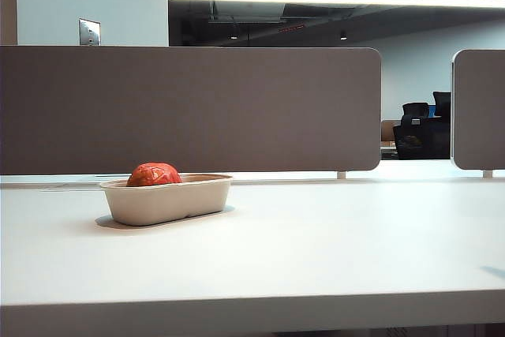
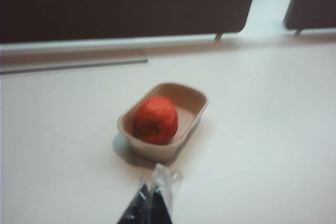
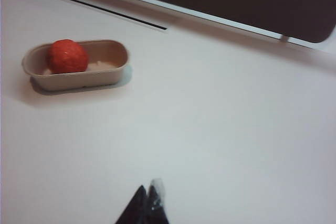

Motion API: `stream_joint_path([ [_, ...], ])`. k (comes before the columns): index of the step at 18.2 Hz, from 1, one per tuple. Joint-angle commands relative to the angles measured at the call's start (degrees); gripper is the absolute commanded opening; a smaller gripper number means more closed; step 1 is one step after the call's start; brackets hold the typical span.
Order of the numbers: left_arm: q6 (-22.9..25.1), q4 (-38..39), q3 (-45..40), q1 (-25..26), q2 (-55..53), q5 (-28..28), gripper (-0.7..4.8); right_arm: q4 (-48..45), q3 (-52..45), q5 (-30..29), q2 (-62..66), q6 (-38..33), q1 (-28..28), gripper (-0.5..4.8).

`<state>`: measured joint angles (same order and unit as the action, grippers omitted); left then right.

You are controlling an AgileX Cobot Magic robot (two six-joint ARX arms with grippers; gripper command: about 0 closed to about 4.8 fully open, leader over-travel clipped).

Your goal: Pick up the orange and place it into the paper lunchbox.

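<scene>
The orange (image 1: 154, 174) lies inside the paper lunchbox (image 1: 170, 203), at its left end, on the white table. The left wrist view shows the same orange (image 2: 156, 119) in the lunchbox (image 2: 185, 129), with my left gripper (image 2: 149, 192) shut and empty, pulled back well short of the box. In the right wrist view the orange (image 3: 67, 56) and lunchbox (image 3: 100, 77) sit far off, and my right gripper (image 3: 148, 192) is shut with nothing in it. Only part of my right gripper appears in the exterior view.
A long grey partition (image 1: 189, 108) stands along the table's far edge, with a second panel (image 1: 479, 108) at the right. A dark cable slot (image 3: 113, 12) runs in the tabletop near the partition.
</scene>
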<state>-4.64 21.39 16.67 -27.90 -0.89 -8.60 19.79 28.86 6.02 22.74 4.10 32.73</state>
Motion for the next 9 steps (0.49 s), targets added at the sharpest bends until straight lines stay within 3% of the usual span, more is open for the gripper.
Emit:
stream_joint_path([
  [1,0.15,-3.30,-1.16,0.13,0.07,-1.88,-0.05,-1.70,-2.29,-1.62,-5.62,-4.35,0.07,-0.01],
  [5,-0.37,-11.08,-8.09,0.11,0.07,-1.14,-0.06,-0.59,-3.39,-3.37,-11.80,-7.08,0.07,-0.01],
  [9,-0.28,-14.19,-10.78,0.13,0.07,-0.61,-0.06,-0.31,-3.39,-3.23,-15.08,-7.08,0.04,0.00],
])
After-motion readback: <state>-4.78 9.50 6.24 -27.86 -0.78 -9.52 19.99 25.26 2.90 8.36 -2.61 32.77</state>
